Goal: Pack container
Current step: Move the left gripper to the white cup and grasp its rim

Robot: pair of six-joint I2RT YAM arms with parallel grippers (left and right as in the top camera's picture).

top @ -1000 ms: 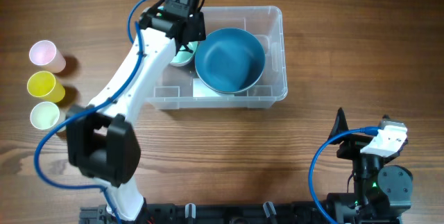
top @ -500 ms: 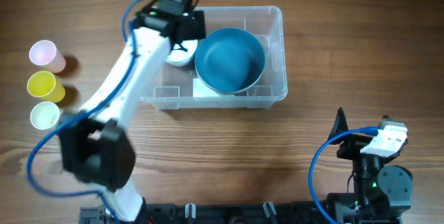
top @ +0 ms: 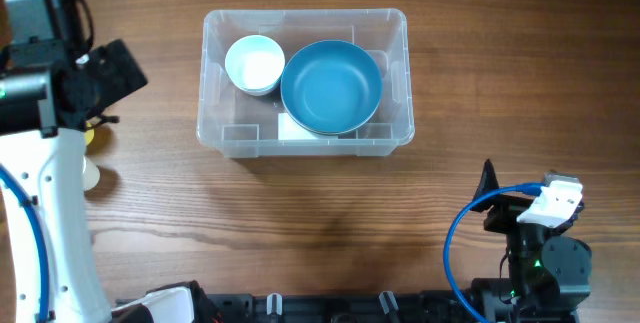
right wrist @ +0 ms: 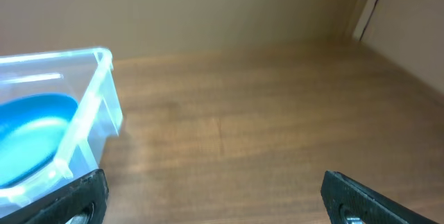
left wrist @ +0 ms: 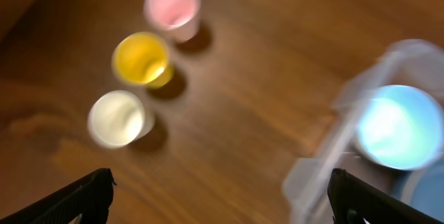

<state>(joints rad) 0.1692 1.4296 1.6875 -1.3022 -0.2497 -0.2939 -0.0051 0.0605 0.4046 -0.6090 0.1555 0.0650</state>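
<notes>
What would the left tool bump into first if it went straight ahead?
Most likely the bare wooden table, in the gap between the white cup and the container. Seen from the left tool, it's blurry, so depth is unclear.

left gripper [left wrist: 219,195] swung off the container [top: 404,75] to above the cups [left wrist: 142,59], white bowl [top: 254,64] left uncovered inside
</notes>
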